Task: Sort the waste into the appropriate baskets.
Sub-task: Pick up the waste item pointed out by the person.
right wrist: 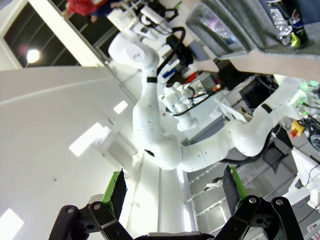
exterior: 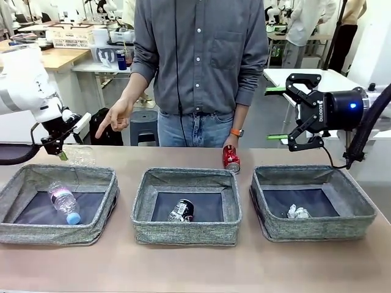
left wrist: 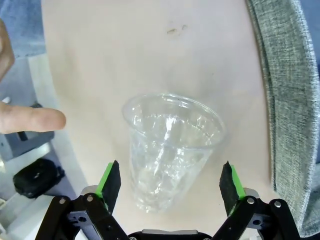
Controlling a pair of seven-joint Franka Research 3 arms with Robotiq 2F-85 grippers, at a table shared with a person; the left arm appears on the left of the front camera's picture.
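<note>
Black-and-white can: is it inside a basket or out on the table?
Inside: the black-and-white can lies on its side on the dark bottom of the middle basket.

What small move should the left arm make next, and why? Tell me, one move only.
Probably ease the left gripper a little further forward and close on the clear plastic cup. Its green pads stand open on either side of the cup's base, not touching it. The person's finger points at the cup, which sits on the table outside the left basket.

Bright, even light, soft shadows, glints on the clear cup (left wrist: 170, 150).
</note>
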